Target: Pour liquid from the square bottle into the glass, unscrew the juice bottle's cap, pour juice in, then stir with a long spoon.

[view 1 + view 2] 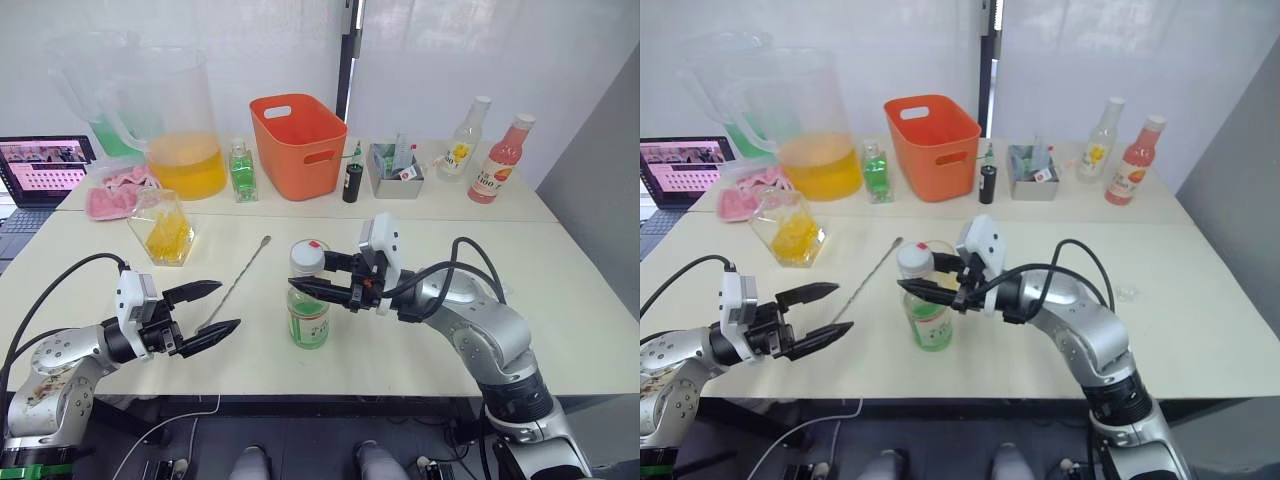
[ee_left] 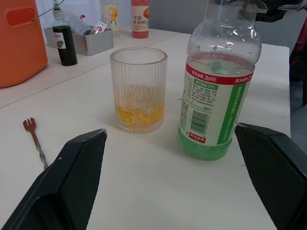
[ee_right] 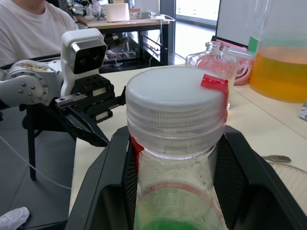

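The juice bottle (image 1: 308, 312), with a green label and a white cap (image 3: 175, 103), stands upright at the table's middle front. My right gripper (image 1: 322, 277) grips the bottle's neck just under the cap. The ribbed glass (image 2: 139, 91) stands right behind the bottle and holds a little yellow liquid. The long spoon (image 1: 240, 275) lies slantwise on the table left of the bottle. My left gripper (image 1: 228, 306) hovers open and empty beside the spoon's near end. The square bottle (image 1: 163, 228), holding yellow liquid, stands further back on the left.
Along the back stand a pitcher (image 1: 182, 130) of orange liquid, a small green bottle (image 1: 241, 172), an orange basket (image 1: 297, 140), a dark bottle (image 1: 352, 183), a grey tray (image 1: 393, 172), a yellow-flower bottle (image 1: 462, 145) and a pink bottle (image 1: 497, 165). A laptop (image 1: 40, 170) sits far left.
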Available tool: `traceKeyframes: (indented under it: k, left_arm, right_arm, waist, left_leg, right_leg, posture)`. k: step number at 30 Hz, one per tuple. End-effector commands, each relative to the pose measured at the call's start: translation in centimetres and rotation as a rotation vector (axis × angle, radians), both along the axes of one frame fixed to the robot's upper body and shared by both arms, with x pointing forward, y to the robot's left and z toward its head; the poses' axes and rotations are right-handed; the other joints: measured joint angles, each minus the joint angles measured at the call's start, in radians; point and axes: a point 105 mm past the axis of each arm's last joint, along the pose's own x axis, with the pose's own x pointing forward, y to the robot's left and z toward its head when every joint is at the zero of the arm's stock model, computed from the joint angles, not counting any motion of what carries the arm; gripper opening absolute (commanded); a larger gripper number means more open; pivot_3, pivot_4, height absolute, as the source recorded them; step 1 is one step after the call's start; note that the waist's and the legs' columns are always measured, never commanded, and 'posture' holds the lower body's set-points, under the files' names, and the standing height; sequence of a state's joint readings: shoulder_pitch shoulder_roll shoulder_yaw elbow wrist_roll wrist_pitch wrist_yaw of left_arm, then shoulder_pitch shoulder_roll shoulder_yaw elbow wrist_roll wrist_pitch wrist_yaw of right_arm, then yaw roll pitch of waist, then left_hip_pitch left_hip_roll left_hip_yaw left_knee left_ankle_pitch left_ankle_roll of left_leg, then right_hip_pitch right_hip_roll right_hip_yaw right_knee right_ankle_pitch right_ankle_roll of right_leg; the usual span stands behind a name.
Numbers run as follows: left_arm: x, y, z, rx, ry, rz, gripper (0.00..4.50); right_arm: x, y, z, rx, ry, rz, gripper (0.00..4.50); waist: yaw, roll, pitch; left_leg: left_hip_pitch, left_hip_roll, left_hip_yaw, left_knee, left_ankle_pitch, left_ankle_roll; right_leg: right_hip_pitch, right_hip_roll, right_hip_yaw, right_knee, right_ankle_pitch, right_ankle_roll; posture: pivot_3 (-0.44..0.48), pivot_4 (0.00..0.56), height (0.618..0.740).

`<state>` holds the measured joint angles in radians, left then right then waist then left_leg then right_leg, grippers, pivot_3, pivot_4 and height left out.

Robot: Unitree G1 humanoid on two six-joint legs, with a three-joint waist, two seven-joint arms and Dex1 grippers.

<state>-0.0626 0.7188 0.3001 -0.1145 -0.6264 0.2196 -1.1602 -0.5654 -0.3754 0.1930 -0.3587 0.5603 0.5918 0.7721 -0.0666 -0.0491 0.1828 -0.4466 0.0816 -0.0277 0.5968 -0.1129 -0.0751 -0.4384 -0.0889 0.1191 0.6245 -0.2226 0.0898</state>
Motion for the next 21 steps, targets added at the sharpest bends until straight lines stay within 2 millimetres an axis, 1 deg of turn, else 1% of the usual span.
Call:
traceKeyframes:
  k: [1, 3, 5, 8, 9, 11, 14, 17, 21]
  left_arm:
    - [-0.1, 0.3, 1.5, 0.024, -0.062, 0.002, 4.5]
    - [0.0, 0.3, 1.7, 0.024, -0.065, 0.0, 4.5]
    - [0.1, 0.2, 1.8, 0.024, -0.069, -0.003, 4.5]
    - [0.3, 0.2, 2.0, 0.022, -0.074, -0.003, 4.5]
    - [0.3, 0.2, 2.0, 0.021, -0.075, -0.003, 4.5]
    - [0.3, 0.2, 2.1, 0.02, -0.076, -0.007, 4.5]
    - [0.3, 0.0, 2.2, 0.017, -0.077, -0.014, 4.5]
    - [0.3, -0.3, 2.2, 0.012, -0.078, -0.023, 4.5]
    - [0.0, -0.5, 2.5, -0.003, -0.064, -0.042, 4.5]
  right_arm:
    - [-0.6, 0.0, 0.6, 0.015, -0.032, 0.013, 1.58]
    - [-0.7, -0.1, 0.6, 0.013, -0.023, 0.017, 2.6]
    - [-0.7, -0.4, 1.0, 0.018, -0.018, 0.02, 3.21]
    - [-0.9, -0.8, 1.5, 0.012, -0.015, 0.042, 4.24]
    - [-1.1, -1.0, 1.6, -0.001, -0.012, 0.053, 4.48]
    - [-1.4, -1.7, 1.5, -0.037, -0.002, 0.073, 4.48]
    - [-1.6, -3.4, 1.4, -0.116, 0.0, 0.106, 4.48]
    - [-0.8, -5.1, 1.4, -0.184, -0.017, 0.119, 4.48]
    - [0.0, -5.8, 1.8, -0.223, -0.043, 0.19, 4.48]
  waist:
    - [0.0, 0.0, 0.0]
    - [0.0, 0.0, 0.0]
    - [0.0, 0.0, 0.0]
    - [0.0, 0.0, 0.0]
    - [0.001, 0.0, 0.0]
    - [0.002, 0.0, 0.0]
    - [0.001, 0.0, 0.0]
    - [0.002, 0.0, 0.0]
    - [-0.004, 0.0, 0.0]
  left_leg:
    - [0.0, 0.0, 0.0, 0.0, 0.0, 0.0]
    - [0.0, 0.0, 0.0, 0.0, 0.0, 0.0]
    - [0.0, 0.0, 0.0, 0.0, 0.0, 0.0]
    - [0.0, 0.0, 0.0, 0.0, -0.003, -0.004]
    - [0.0, 0.0, 0.0, 0.0, -0.003, -0.005]
    - [0.0, 0.0, 0.0, 0.0, -0.003, -0.004]
    - [0.0, 0.0, 0.0, 0.0, -0.003, -0.005]
    - [0.0, 0.0, 0.0, 0.0, -0.003, -0.005]
    - [0.001, 0.0, 0.0, 0.0, -0.004, -0.007]
  right_leg:
    - [0.0, 0.0, 0.0, 0.0, 0.0, 0.0]
    - [0.0, 0.0, 0.0, 0.0, 0.0, 0.0]
    - [0.0, 0.0, 0.0, 0.0, 0.0, 0.0]
    - [0.0, 0.0, 0.0, 0.0, 0.0, 0.0]
    - [0.0, 0.0, 0.0, 0.0, 0.0, 0.0]
    - [0.0, 0.0, 0.0, 0.0, 0.0, 0.0]
    - [0.0, 0.0, 0.0, 0.0, 0.0, 0.0]
    - [0.0, 0.0, 0.0, 0.0, 0.0, 0.0]
    - [0.0, 0.0, 0.0, 0.0, 0.0, 0.0]
  posture:
    - [0.0, 0.15, 0.717]
    - [0.0, 0.15, 0.717]
    - [0.0, 0.15, 0.717]
    - [0.0, 0.15, 0.717]
    - [0.0, 0.15, 0.717]
    - [0.0, 0.15, 0.717]
    - [0.0, 0.15, 0.717]
    - [0.0, 0.15, 0.717]
    - [0.0, 0.15, 0.717]
